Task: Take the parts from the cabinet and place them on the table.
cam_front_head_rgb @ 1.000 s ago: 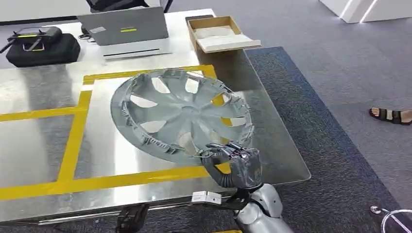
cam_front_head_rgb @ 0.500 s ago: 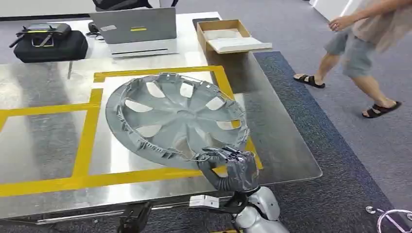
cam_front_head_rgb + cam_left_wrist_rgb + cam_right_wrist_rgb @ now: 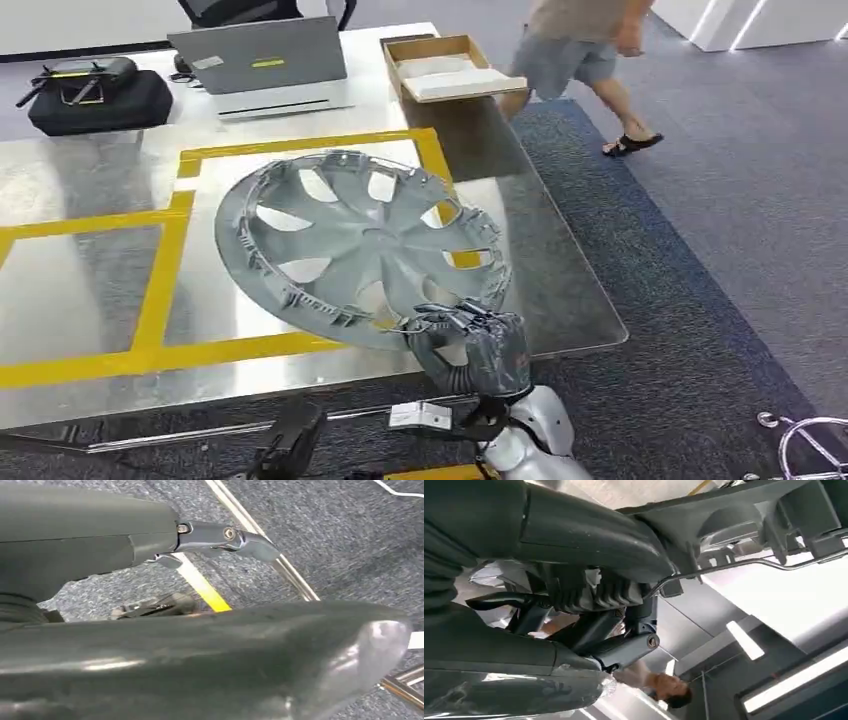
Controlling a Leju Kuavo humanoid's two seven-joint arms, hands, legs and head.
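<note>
At the table's near edge, the right hand [image 3: 470,350] gripped the rim of one grey plastic wheel cover [image 3: 355,245], lying inside yellow tape on the shiny steel table [image 3: 90,290]. Farther back sat one grey laptop [image 3: 262,62]. Whether the left hand [image 3: 210,665] was spread couldn't be told.

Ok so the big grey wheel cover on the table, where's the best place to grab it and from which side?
Probably the rim, from the table's near edge. The wheel cover is a wide, shallow disc, so its thin outer edge is the part fingers can close on. The right hand grips that near rim, by the edge of the table.
</note>
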